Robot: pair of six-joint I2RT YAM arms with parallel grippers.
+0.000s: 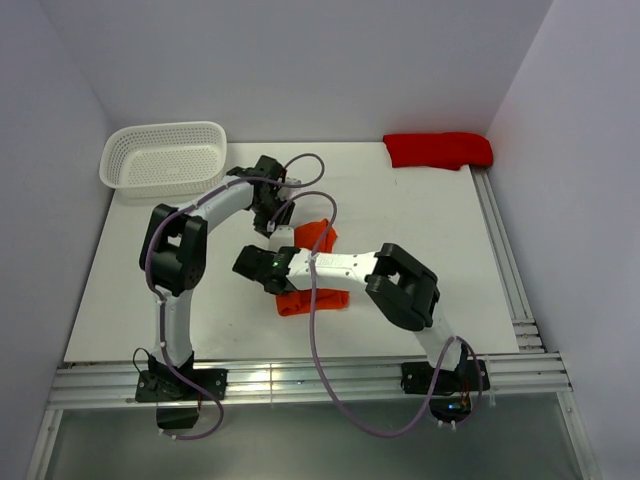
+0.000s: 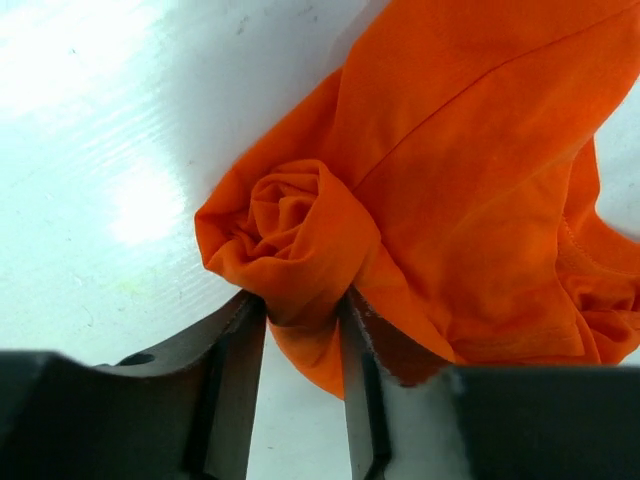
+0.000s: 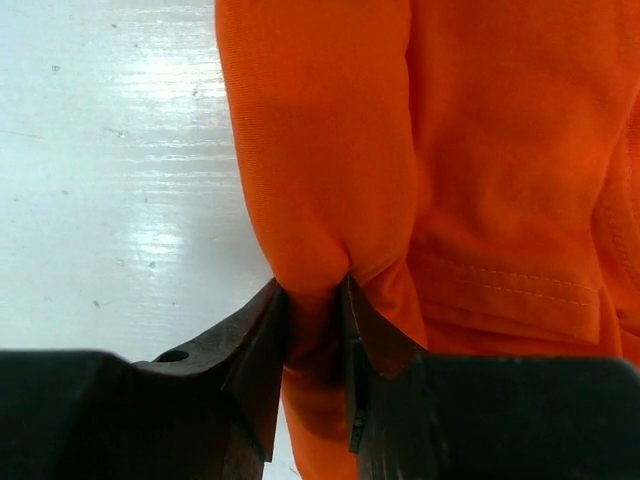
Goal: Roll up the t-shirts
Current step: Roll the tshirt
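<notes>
An orange t-shirt [image 1: 318,237] lies partly rolled in the middle of the white table, mostly hidden under the two arms. My left gripper [image 1: 272,222] is shut on the rolled far end of the t-shirt [image 2: 300,240], where the fabric shows a spiral. My right gripper [image 1: 272,282] is shut on the rolled left edge of the t-shirt [image 3: 330,180]; the near end shows in the top view [image 1: 312,300]. A second, red t-shirt [image 1: 438,150] lies bunched at the far right of the table.
A white plastic basket [image 1: 165,155] stands at the far left corner. Aluminium rails run along the near edge [image 1: 300,378] and the right edge [image 1: 505,260] of the table. White walls enclose the back and sides.
</notes>
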